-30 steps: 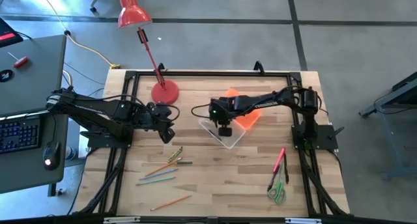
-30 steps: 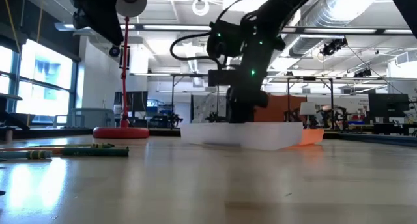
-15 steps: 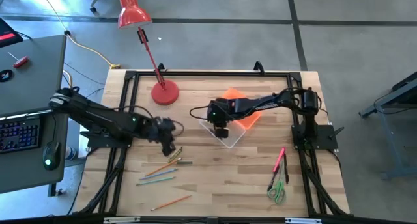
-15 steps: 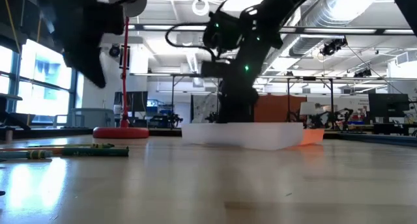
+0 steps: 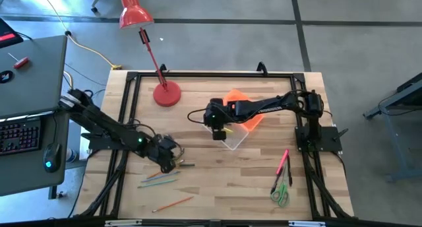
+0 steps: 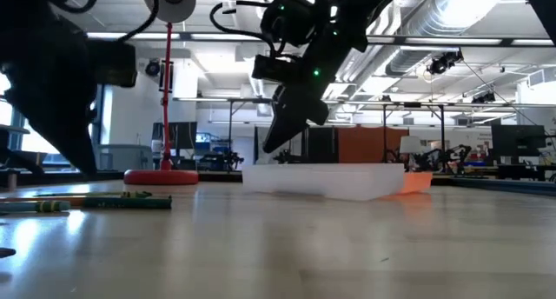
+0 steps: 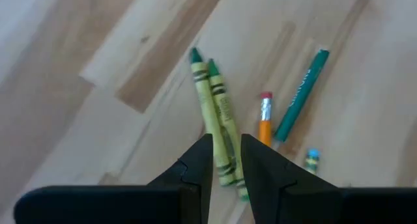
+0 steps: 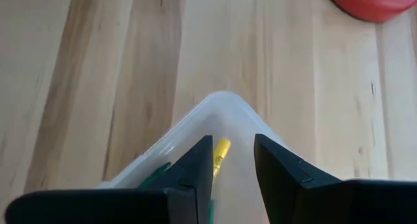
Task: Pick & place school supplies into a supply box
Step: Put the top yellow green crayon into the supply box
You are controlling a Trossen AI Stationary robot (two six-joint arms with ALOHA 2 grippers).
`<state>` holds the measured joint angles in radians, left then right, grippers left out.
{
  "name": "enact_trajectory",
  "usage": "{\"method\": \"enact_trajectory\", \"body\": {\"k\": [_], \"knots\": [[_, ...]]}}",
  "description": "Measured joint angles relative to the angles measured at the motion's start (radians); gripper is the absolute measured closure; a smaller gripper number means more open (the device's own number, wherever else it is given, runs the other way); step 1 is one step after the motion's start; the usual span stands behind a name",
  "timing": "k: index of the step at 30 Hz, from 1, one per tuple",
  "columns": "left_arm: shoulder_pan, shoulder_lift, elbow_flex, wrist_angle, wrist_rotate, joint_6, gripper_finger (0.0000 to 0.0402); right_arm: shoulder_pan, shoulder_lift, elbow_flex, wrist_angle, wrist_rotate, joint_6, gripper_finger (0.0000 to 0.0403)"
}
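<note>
The right gripper (image 8: pixel 231 162) hangs open and empty above the clear plastic supply box (image 5: pixel 232 136), near table centre. The left gripper (image 7: pixel 226 160), open, straddles two thin waxy crayons (image 7: pixel 217 113) at seven o'clock.

A workshop hall with a wooden table on a grey concrete floor

The light butcher-block table (image 5: pixel 217 187) sits in a black metal frame (image 5: pixel 129 101), and the floor (image 5: pixel 356 49) around it is smooth grey concrete crossed by dark seams. A red desk lamp (image 5: pixel 135 14) leans over the far edge from a round red base (image 5: pixel 166 94), its yellow cable (image 5: pixel 92 52) trailing across the floor. To one side stands a grey desk (image 5: pixel 30 68) with a keyboard (image 5: pixel 16 133) and a mouse (image 5: pixel 52 152). Beyond the table, tall windows (image 6: pixel 52 108) let in daylight, strip lights and silver ducts (image 6: pixel 434 21) run along the white ceiling, and an orange panel (image 6: pixel 369 144) stands among distant workbenches.
</note>
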<state>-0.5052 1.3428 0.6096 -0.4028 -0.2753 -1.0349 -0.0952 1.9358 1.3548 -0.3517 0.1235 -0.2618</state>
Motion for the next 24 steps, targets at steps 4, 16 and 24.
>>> {"method": "enact_trajectory", "body": {"k": [4, 16, 24], "knots": [[-0.015, 0.059, -0.001, 0.013, 0.003, -0.027, 0.0291, 0.000, 0.000, 0.000, 0.005, 0.002, 0.000, 0.0311], [-0.011, 0.114, -0.005, -0.005, -0.168, -0.019, 0.0291, 0.000, 0.000, 0.000, 0.023, 0.001, -0.001, 0.0311], [0.056, 0.113, -0.004, 0.000, -0.221, 0.061, 0.0291, 0.000, 0.000, 0.000, 0.024, -0.007, 0.000, 0.0311]]}}
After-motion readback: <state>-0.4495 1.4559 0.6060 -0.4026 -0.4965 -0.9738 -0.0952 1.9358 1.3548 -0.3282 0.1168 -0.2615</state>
